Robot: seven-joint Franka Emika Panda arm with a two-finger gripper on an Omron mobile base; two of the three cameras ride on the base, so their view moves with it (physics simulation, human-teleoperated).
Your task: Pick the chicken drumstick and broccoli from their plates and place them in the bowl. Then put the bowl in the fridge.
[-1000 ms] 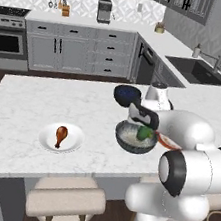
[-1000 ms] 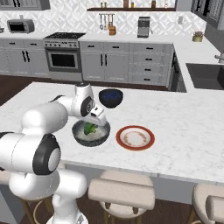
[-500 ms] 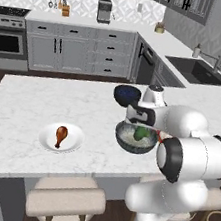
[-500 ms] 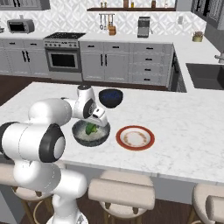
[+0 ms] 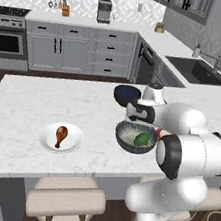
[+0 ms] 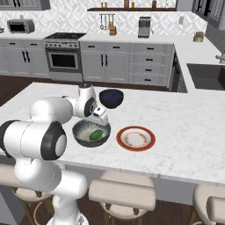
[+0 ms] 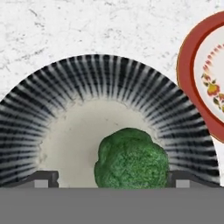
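Observation:
The ribbed dark-grey bowl (image 5: 128, 141) (image 6: 83, 134) (image 7: 109, 87) stands on the island with the green broccoli (image 5: 141, 139) (image 6: 95, 135) (image 7: 131, 159) lying inside it. Just above the bowl, my gripper (image 5: 133, 119) (image 6: 100, 119) (image 7: 112, 178) is open. In the hand view its fingertips (image 7: 43, 178) stand wide apart on either side of the broccoli, without touching it. The orange-brown chicken drumstick (image 5: 61, 135) lies on the plain white plate (image 5: 74, 145), well left of the bowl. The red-rimmed plate (image 6: 136, 138) (image 7: 192, 74) lies bare right beside the bowl. The fridge is out of view.
A glossy dark navy bowl (image 5: 127, 94) (image 6: 110, 97) stands just behind the grey bowl. Stools (image 5: 65, 201) (image 6: 123, 195) line the island's near edge. Counters, an oven (image 6: 63, 59) and a sink (image 5: 197, 70) run along the back walls.
The arm's elbow and upper links have shifted only slightly. The hand has stayed over the grey bowl, and the broccoli has dropped from the gripper into it.

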